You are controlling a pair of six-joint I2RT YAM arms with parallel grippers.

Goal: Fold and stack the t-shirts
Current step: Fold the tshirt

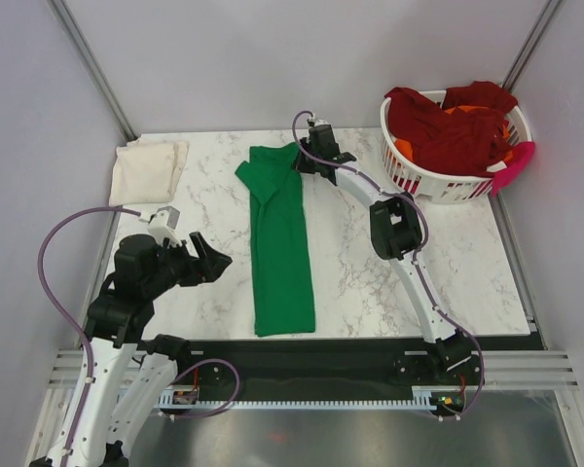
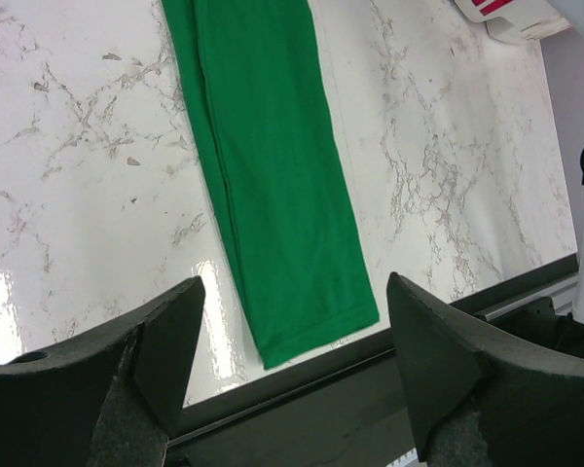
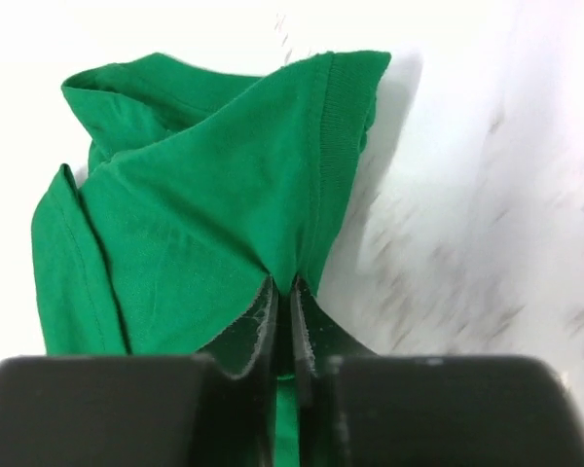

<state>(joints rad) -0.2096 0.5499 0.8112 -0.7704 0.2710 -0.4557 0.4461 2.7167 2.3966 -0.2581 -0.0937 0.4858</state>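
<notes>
A bright green t-shirt (image 1: 280, 243) lies as a long narrow strip down the middle of the table. My right gripper (image 1: 300, 161) is shut on its far right corner, pinching a fold of green cloth (image 3: 214, 204) between the fingers. My left gripper (image 1: 210, 258) is open and empty, left of the strip near its lower half; its view shows the shirt's near hem (image 2: 311, 321) at the table's front edge. A folded cream t-shirt (image 1: 148, 168) lies at the far left corner. Dark red (image 1: 448, 122) and orange (image 1: 504, 129) shirts fill the basket.
A white slatted laundry basket (image 1: 438, 180) stands at the far right corner, a pink item (image 1: 514, 163) hanging over its rim. The marble table (image 1: 389, 282) ends at a black front rail (image 1: 321, 345). Grey walls enclose left and right.
</notes>
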